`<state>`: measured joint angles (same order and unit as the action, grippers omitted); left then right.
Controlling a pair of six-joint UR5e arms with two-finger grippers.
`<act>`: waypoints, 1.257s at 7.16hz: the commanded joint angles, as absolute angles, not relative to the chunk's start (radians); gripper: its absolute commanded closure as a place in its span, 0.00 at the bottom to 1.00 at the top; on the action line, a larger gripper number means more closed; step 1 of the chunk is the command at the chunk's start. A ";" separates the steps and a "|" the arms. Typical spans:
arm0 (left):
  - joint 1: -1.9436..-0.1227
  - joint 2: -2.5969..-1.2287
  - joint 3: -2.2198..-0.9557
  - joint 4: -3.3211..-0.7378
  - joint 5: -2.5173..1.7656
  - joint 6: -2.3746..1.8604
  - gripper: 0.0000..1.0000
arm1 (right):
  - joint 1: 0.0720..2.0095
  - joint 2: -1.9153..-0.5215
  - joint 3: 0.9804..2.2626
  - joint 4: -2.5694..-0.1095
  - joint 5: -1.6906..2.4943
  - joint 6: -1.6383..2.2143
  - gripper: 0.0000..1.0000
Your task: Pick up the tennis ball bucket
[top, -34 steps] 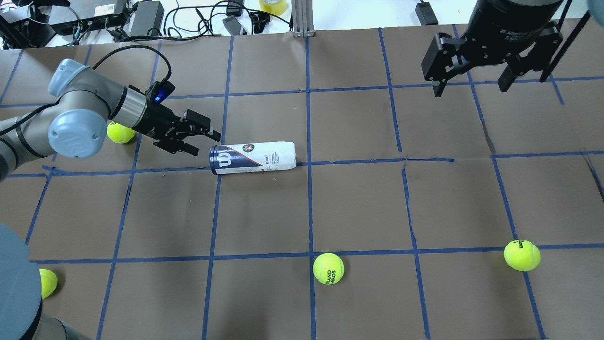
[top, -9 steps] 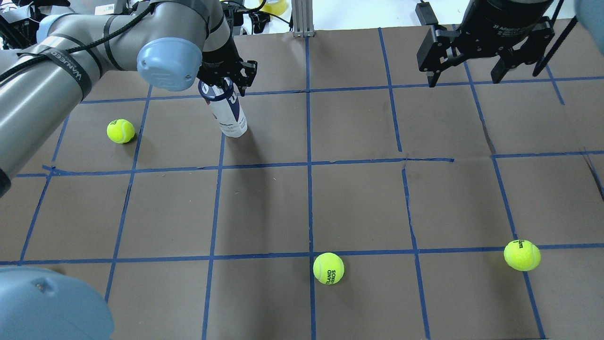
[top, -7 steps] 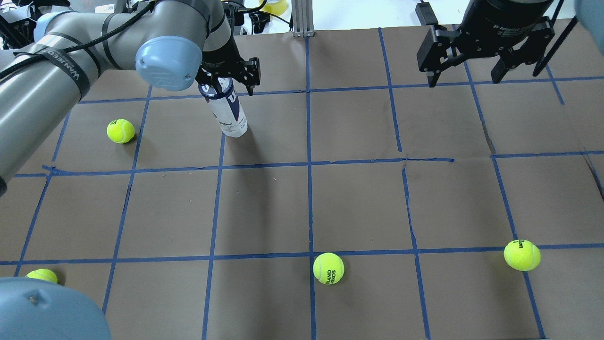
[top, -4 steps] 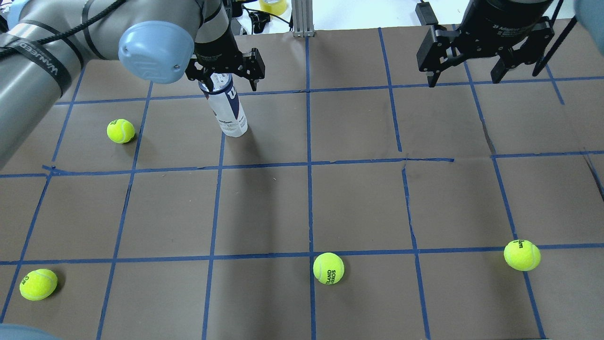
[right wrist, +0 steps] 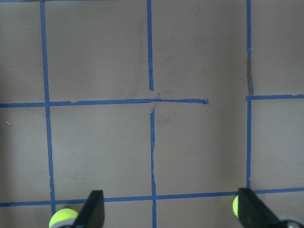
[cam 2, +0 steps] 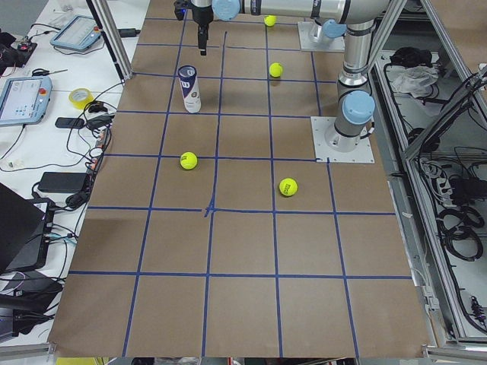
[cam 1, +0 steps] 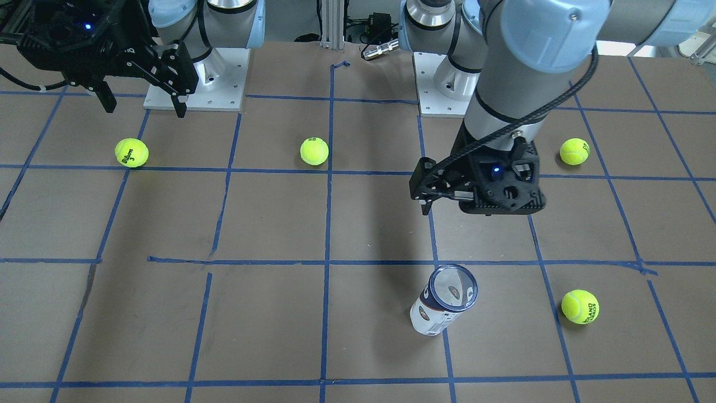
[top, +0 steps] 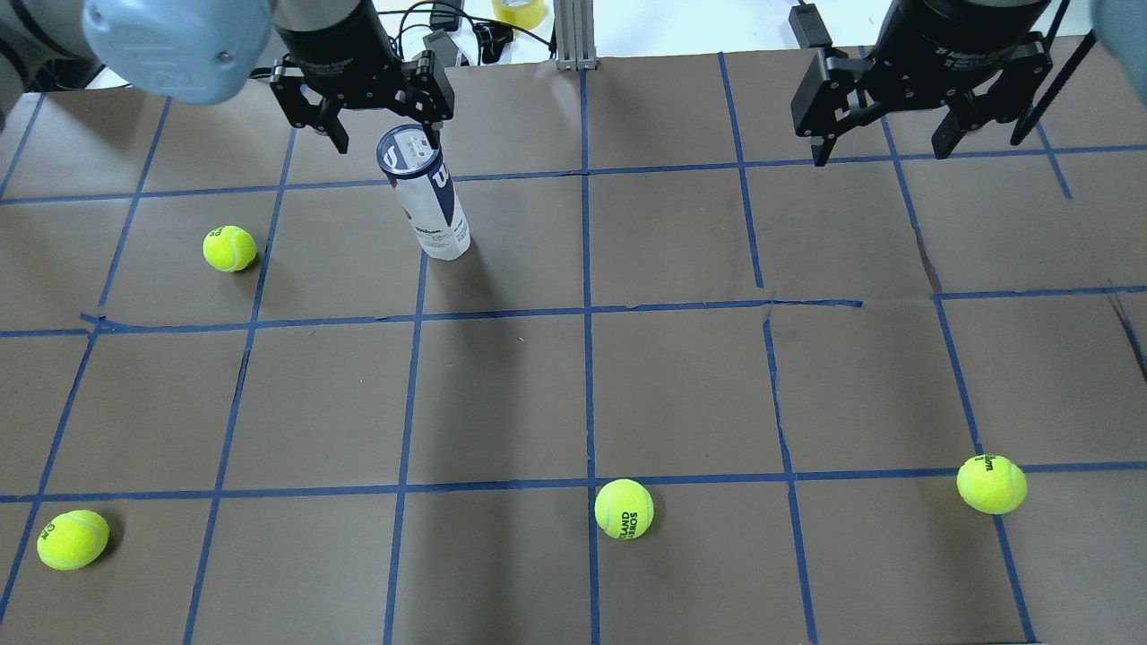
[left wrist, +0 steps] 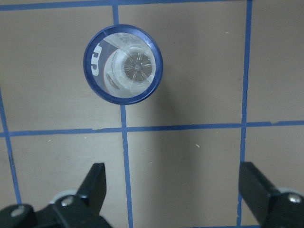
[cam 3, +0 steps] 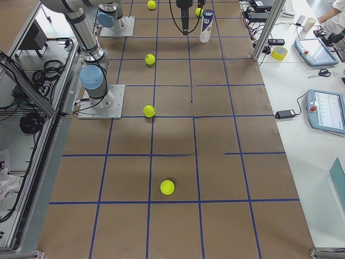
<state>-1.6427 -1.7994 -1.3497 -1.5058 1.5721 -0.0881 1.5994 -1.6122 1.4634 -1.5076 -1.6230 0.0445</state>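
The tennis ball bucket [top: 432, 204] stands upright on the brown table, dark blue rim up, with nothing holding it. It also shows in the front view [cam 1: 442, 302] and the left side view [cam 2: 189, 90]. The left wrist view looks straight down into it [left wrist: 123, 64], and no balls show inside. My left gripper [top: 390, 141] is open and empty, raised well above the bucket and a little to the robot's side of it [cam 1: 478, 207]; both fingers [left wrist: 95, 183] show spread wide. My right gripper [top: 878, 150] is open and empty, high over the far right of the table.
Several yellow-green tennis balls lie loose on the table: one left of the bucket [top: 229, 248], one at the near left corner [top: 73, 539], one at near centre [top: 624, 509], one at near right [top: 991, 484]. Cables and boxes [top: 269, 31] lie past the far edge.
The bucket lay on its side 4.8 s ago. At 1.3 s ago my left gripper held it upright by the rim. It has since opened and risen clear; the bucket stays standing.
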 commanded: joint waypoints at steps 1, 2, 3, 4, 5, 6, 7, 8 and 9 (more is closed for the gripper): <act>-1.541 -1.738 -1.358 -1.563 1.563 0.021 0.00 | 1.598 -1.612 1.463 -1.506 -1.623 0.044 0.00; -1.511 -1.717 -1.359 -1.589 1.566 0.043 0.00 | 1.600 -1.612 1.463 -1.506 -1.623 0.044 0.00; -1.499 -1.685 -1.367 -1.620 1.571 0.063 0.00 | 1.600 -1.612 1.463 -1.506 -1.623 0.044 0.00; -1.493 -1.654 -1.396 -1.632 1.578 0.080 0.00 | 1.600 -1.612 1.463 -1.506 -1.623 0.044 0.00; -1.493 -1.623 -1.435 -1.631 1.563 0.081 0.00 | 1.600 -1.612 1.463 -1.506 -1.623 0.044 0.00; -1.493 -1.611 -1.453 -1.626 1.563 0.081 0.00 | 1.600 -1.612 1.463 -1.512 -1.621 0.044 0.00; -1.494 -1.609 -1.454 -1.626 1.566 0.081 0.00 | 1.600 -1.608 1.459 -1.544 -1.611 0.043 0.00; -1.493 -1.609 -1.456 -1.626 1.572 0.081 0.00 | 1.600 -1.608 1.457 -1.554 -1.603 0.040 0.00; -1.491 -1.611 -1.456 -1.625 1.565 0.081 0.00 | 1.601 -1.608 1.457 -1.554 -1.598 0.038 0.00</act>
